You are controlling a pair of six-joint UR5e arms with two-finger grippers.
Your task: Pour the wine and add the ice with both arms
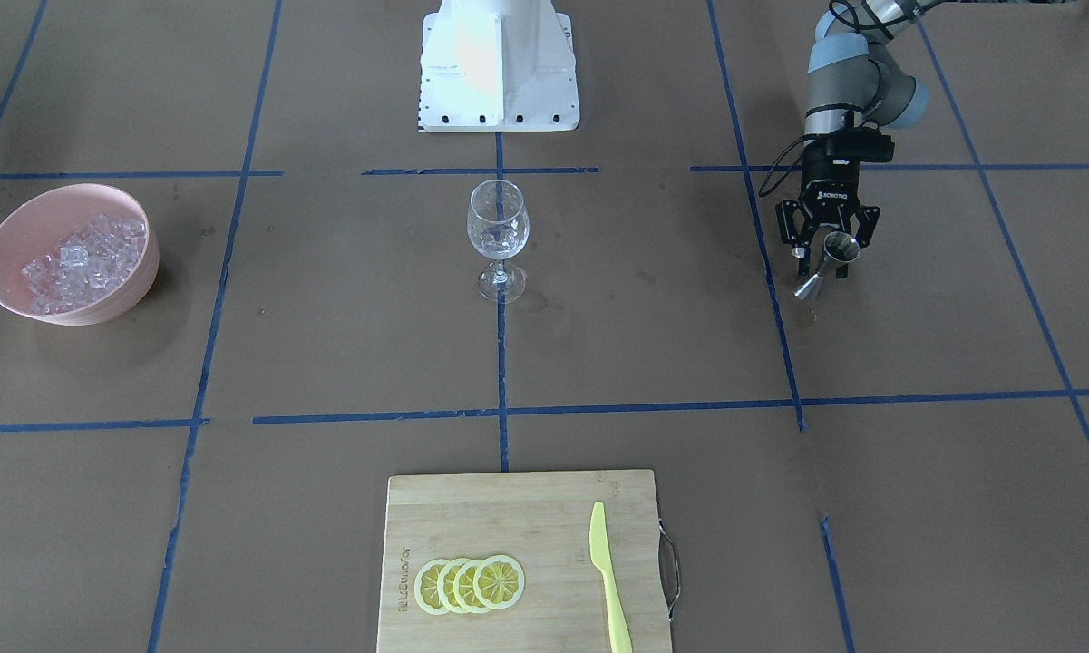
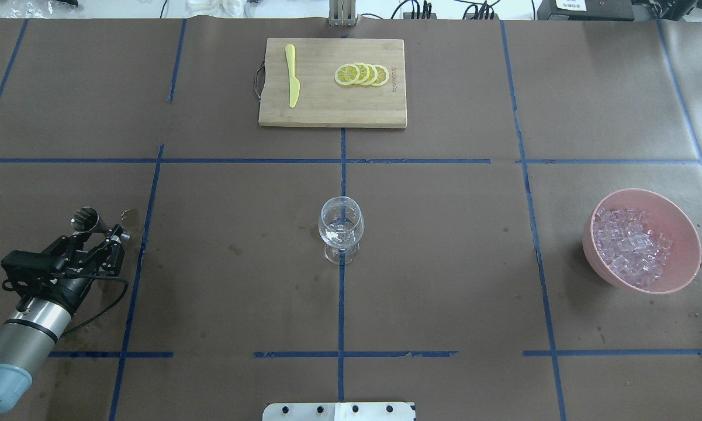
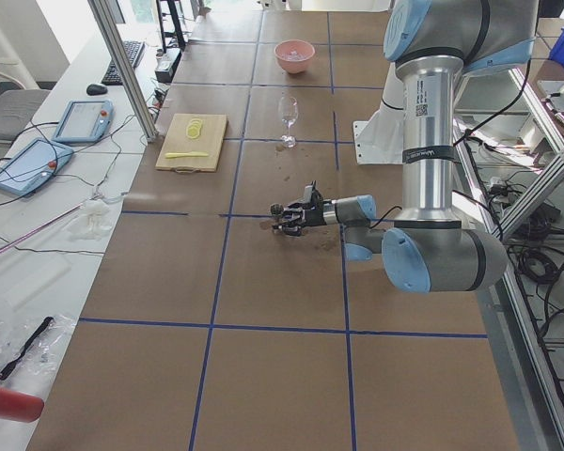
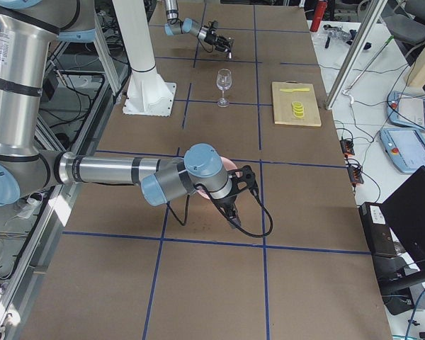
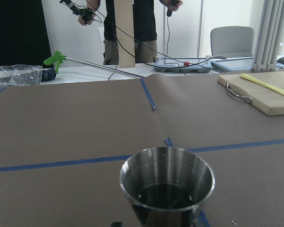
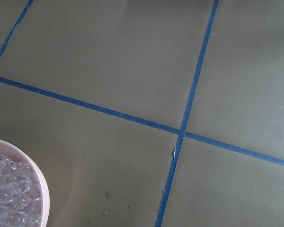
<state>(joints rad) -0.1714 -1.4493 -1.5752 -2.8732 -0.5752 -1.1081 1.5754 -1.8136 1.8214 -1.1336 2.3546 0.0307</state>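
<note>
My left gripper (image 1: pixel 827 259) (image 2: pixel 102 231) is part open around a steel jigger (image 1: pixel 825 265) (image 2: pixel 86 218) that stands on the table on my left side. The left wrist view shows the jigger (image 5: pixel 166 182) with dark liquid in its cup. A clear wine glass (image 1: pixel 498 238) (image 2: pixel 341 227) stands upright at the table's centre, far from both grippers. The ice (image 1: pixel 82 258) (image 2: pixel 631 245) is heaped in a pink bowl (image 1: pixel 18 222) (image 2: pixel 681 219) on my right side. My right gripper (image 4: pixel 234 209) hovers by that bowl; it is wide open.
A wooden cutting board (image 1: pixel 508 508) (image 2: pixel 327 111) at the table's far edge carries lemon slices (image 1: pixel 470 583) and a yellow knife (image 1: pixel 607 580). The white pedestal (image 1: pixel 499 63) stands behind the glass. Blue tape lines cross the brown table. Operators stand beyond the table's far edge (image 5: pixel 132 28).
</note>
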